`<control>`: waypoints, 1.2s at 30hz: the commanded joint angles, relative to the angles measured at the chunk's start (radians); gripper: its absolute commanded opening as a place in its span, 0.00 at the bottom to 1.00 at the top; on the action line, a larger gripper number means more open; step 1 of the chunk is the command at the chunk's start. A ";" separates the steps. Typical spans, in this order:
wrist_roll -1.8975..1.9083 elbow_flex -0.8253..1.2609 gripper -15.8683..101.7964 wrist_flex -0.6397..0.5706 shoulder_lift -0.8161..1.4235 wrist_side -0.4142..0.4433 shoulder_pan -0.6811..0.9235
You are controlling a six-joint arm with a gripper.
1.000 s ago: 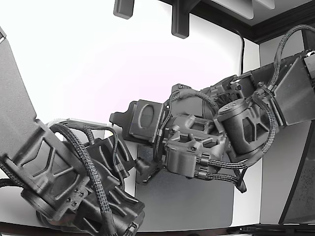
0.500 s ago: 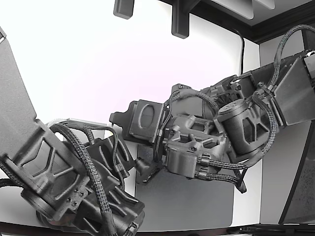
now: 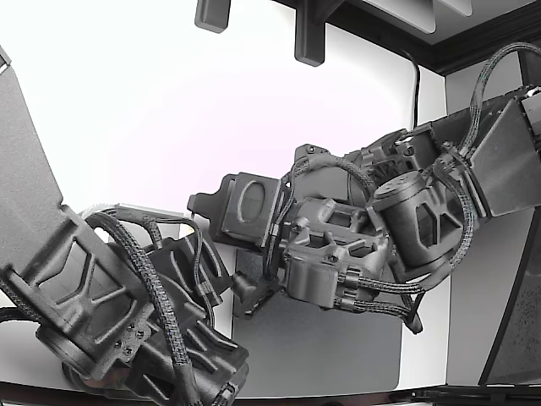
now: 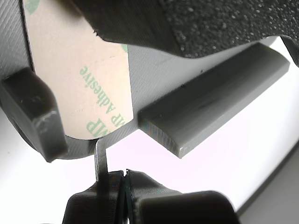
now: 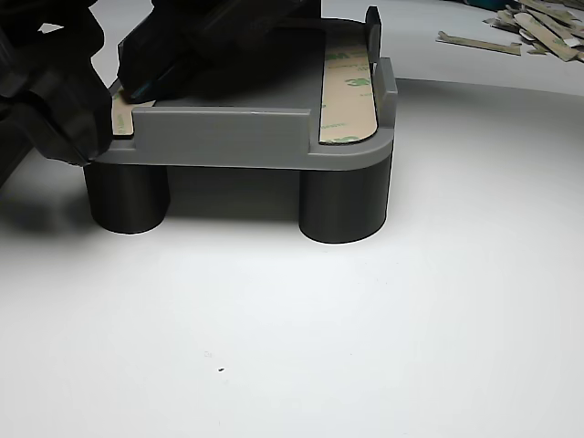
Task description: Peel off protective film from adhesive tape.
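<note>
Fingers (image 4: 125, 179), once closed on the film (image 4: 79, 70), could slip or tear it if pulled too steeply.

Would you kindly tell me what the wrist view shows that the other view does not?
Only the wrist view shows the end effector closed on nothing, its thin blade at the edge of the tape liner, with "Adhesive" printed on it. Only the other view shows the fixture's cylindrical legs, a second taped strip, and discarded liners behind. Both show the gray fixture carrying liner-covered tape.
</note>
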 commanded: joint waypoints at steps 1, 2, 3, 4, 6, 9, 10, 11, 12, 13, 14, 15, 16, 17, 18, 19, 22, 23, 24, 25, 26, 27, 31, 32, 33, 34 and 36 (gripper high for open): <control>0.002 -0.029 0.04 -0.008 0.014 0.006 -0.006; 0.002 -0.029 0.04 -0.008 0.014 0.006 -0.006; 0.002 -0.029 0.04 -0.008 0.014 0.006 -0.006; 0.002 -0.029 0.04 -0.008 0.014 0.006 -0.006; 0.002 -0.029 0.04 -0.009 0.014 0.006 -0.005; 0.002 -0.029 0.04 -0.011 0.014 0.009 -0.005; 0.002 -0.029 0.04 -0.011 0.015 0.009 -0.003; 0.002 -0.029 0.04 -0.011 0.015 0.009 -0.003; 0.002 -0.029 0.04 -0.011 0.017 0.009 -0.003; 0.002 -0.029 0.04 -0.011 0.017 0.009 -0.003; 0.002 -0.029 0.04 -0.011 0.018 0.009 -0.003; 0.002 -0.029 0.04 -0.012 0.018 0.009 -0.003; 0.002 -0.029 0.04 -0.012 0.018 0.009 -0.003; 0.002 -0.029 0.04 -0.012 0.018 0.011 -0.003; 0.002 -0.028 0.04 -0.014 0.018 0.011 -0.003; 0.002 -0.028 0.04 -0.014 0.018 0.012 -0.002; 0.002 -0.028 0.04 -0.015 0.018 0.015 0.000; 0.002 -0.028 0.04 -0.015 0.018 0.015 0.002; 0.002 -0.028 0.04 -0.017 0.018 0.017 0.002; 0.003 -0.028 0.04 -0.017 0.017 0.017 0.003; 0.003 -0.029 0.04 -0.017 0.015 0.018 0.003; 0.005 -0.029 0.04 -0.017 0.014 0.018 0.003; 0.005 -0.032 0.04 -0.014 0.011 0.018 0.005; 0.006 -0.034 0.04 -0.012 0.009 0.018 0.005; 0.008 -0.035 0.04 -0.011 0.009 0.020 0.005; 0.008 -0.035 0.04 -0.011 0.009 0.020 0.005; 0.008 -0.035 0.04 -0.009 0.008 0.021 0.005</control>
